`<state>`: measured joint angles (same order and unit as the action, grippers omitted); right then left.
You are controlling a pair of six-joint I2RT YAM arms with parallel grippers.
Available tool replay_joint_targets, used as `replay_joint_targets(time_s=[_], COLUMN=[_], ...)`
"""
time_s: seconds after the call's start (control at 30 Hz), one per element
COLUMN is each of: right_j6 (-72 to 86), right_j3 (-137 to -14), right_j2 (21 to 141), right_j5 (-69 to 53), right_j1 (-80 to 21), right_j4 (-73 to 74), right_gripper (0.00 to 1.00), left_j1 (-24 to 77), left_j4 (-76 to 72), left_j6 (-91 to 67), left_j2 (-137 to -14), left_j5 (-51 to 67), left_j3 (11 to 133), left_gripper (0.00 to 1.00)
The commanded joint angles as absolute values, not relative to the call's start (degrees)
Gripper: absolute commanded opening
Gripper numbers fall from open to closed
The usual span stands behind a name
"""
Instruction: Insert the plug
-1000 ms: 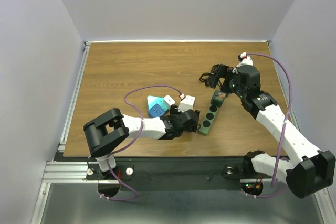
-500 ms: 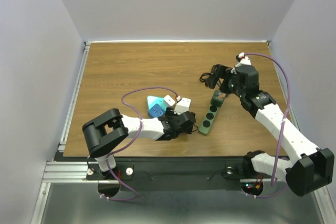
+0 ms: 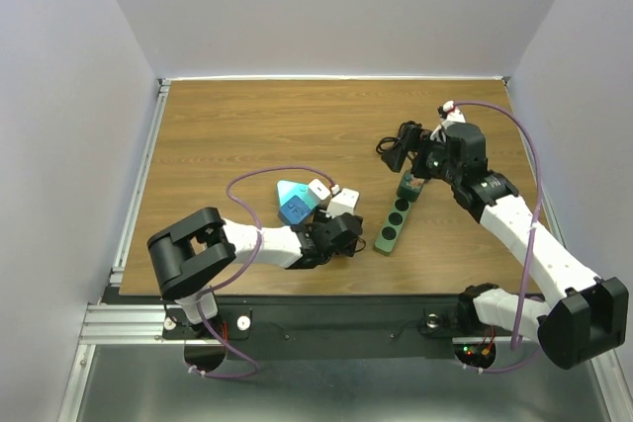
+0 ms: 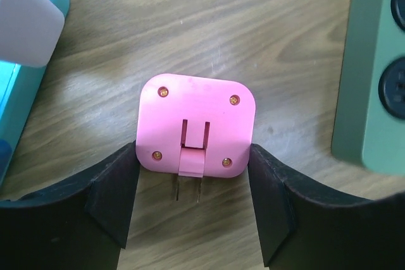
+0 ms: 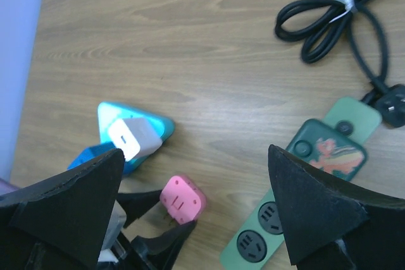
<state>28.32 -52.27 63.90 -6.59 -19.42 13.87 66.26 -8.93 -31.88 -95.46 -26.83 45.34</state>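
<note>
Table (image 3: 227,126): flat, matte, wood-grain brown top; carries everything, unchanged from a second ago
Power strip (image 3: 396,216): long dull-green plastic bar with a row of round black sockets and a switch panel at its far end; lies slanted right of centre, in the same place as before
Cable (image 3: 401,140): black, glossy, coiled and tied in a bundle beyond the strip's far end
Right tool (image 3: 417,160): black fingers spread wide, holding nothing; hovers above the strip's far end, shifted slightly near-left since a second ago
Left tool (image 4: 193,156): black fingers narrowed onto two sides of the pink plug (image 4: 197,124); a second ago it was against the strip's near end, now it is drawn back toward the near-left
Teal block (image 3: 292,203): triangular, shiny plastic, just left of the left tool
White charger (image 3: 318,190): small rounded cube resting on the teal block
Pink plug: smooth rounded square with four small screws at its corners; low over the table, just beside the strip's near end but apart from it
</note>
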Motion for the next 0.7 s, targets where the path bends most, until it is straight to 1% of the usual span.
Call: replay_joint_targets(time_s=[0.0, 0.1, 0.17, 0.3, 0.43, 0.67], right_j6=[29.1, 30.6, 31.2, 32.1, 32.1, 32.2], right_j3=[-51.0, -51.2, -51.5, -52.6, -54.1, -53.9], right_j2=[63.3, 63.5, 64.2, 66.3, 68.1, 70.4], right_j5=[-18.6, -23.3, -28.8, -37.3, -45.7, -54.4], right_j1=[-19.1, -19.1, -19.2, -19.1, -19.1, -19.2], right_j4=[12.6, 14.7, 15.8, 17.8, 20.3, 21.4], right_gripper=[1.00, 1.00, 1.00, 1.00, 0.98, 0.98], left_j1=[66.2, 66.3, 66.3, 66.3, 66.3, 66.3], left_j4=[-13.3, -16.9, -19.9, -23.9, -23.9, -22.2], left_j6=[-25.6, -23.4, -20.5, -15.3, -11.4, -6.2], left_j2=[-88.6, -81.7, -76.4, -69.5, -66.2, -64.2], left_j5=[-22.9, -20.0, -17.2, -11.8, -9.2, -6.5], left_j3=[41.4, 38.6, 36.2, 33.5, 33.9, 36.2], left_gripper=[0.30, 0.24, 0.20, 0.17, 0.16, 0.16])
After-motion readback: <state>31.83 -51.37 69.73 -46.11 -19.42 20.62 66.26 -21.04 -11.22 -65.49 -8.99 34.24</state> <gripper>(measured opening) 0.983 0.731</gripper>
